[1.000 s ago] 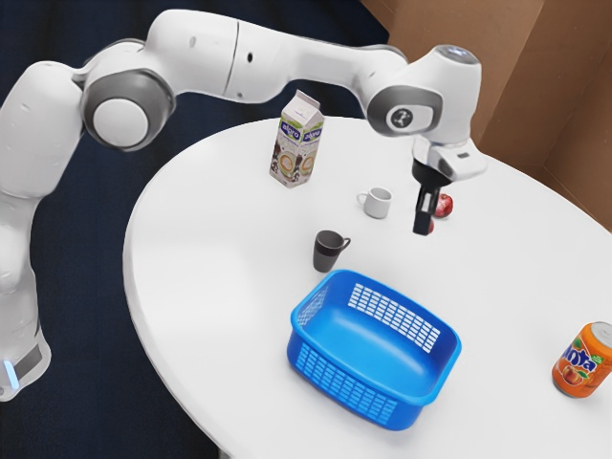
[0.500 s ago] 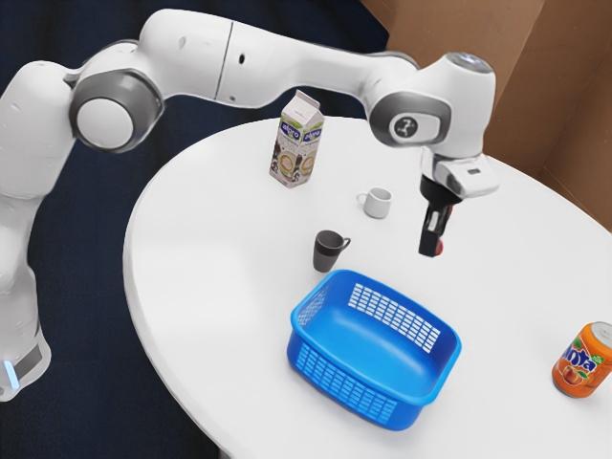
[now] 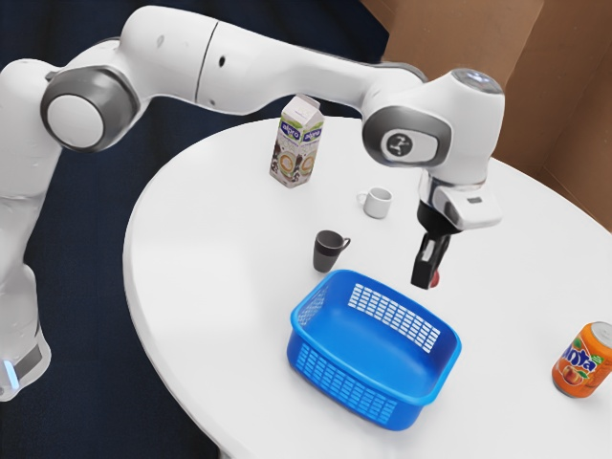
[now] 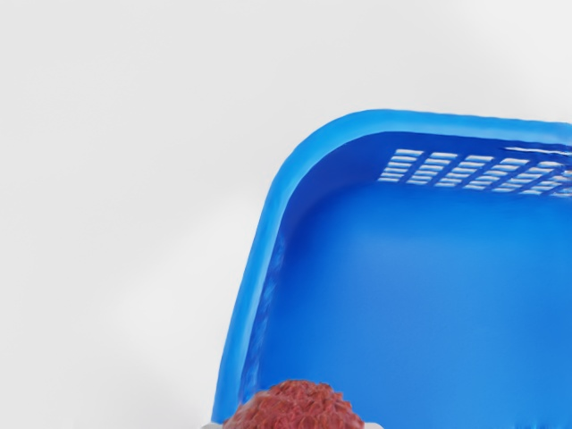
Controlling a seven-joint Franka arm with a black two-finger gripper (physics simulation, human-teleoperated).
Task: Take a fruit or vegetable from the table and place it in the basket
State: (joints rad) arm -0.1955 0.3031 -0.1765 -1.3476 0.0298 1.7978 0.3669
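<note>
The black two-finger gripper [image 3: 424, 282] hung above the table [image 3: 206, 277], pointing down with a slight slant, its fingertips leaning toward the exterior view's left. Its fingers stood partly apart, closed on a small red fruit [image 4: 295, 407] with rough, bumpy skin. In the exterior view the fruit peeked out from behind the nearer finger, on that view's right side of the fingertips, held clear of the tabletop.

The blue plastic basket [image 3: 373, 349] stood close to the gripper, lower down and toward the near edge of the exterior view, its open top facing up. In the wrist view the fruit overlapped the basket's rim and part of its inner floor along one side; whether it hung fully inside the rim could not be told. The basket's walls were pierced with grid-like slots.

Toward the exterior view's left of the gripper, a dark gray mug [image 3: 326, 251] stood upright near the basket, its handle turned toward the gripper. A small white mug [image 3: 379, 203] stood beyond the gripper's fingertips, its handle turned away from them. Farther off past both mugs, an upright Alpro carton [image 3: 295, 143] stood on the table. Well apart from the gripper, toward the exterior view's right, stood an orange Fanta can [image 3: 580, 361].
</note>
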